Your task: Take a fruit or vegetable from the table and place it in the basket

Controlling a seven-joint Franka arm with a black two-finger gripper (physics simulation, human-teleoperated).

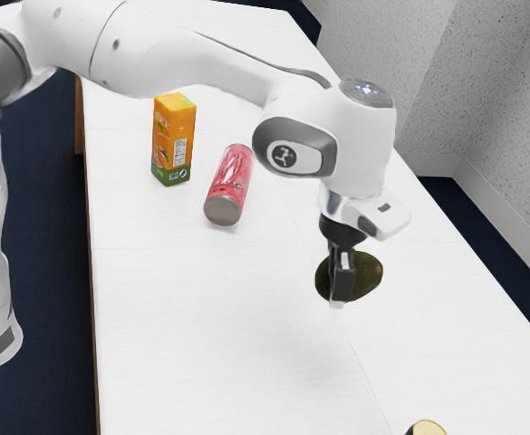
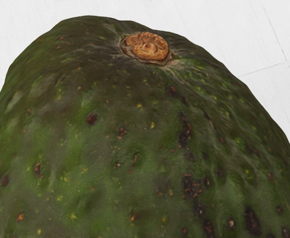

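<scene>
One avocado (image 2: 135, 129) sits right at my hand, its brown stem end (image 2: 145, 46) showing in the wrist view. My fingers (image 1: 342, 281) come down over it, the near one across its side; I cannot tell whether they stand apart or are clamped on it, nor whether it touches the worktop (image 1: 201, 326). Past the stem end, thin seams cross the white surface. Around me, a narrower strip of worktop runs to the edge on the exterior view's right, a wider one to the edge on its left. Toward the exterior view's upper left lies a red can (image 1: 232, 177), apart from me, and past that an orange carton (image 1: 173, 140) stands upright. Beyond the right edge come dark floor (image 1: 496, 231) and a speckled wall (image 1: 505, 118).
</scene>
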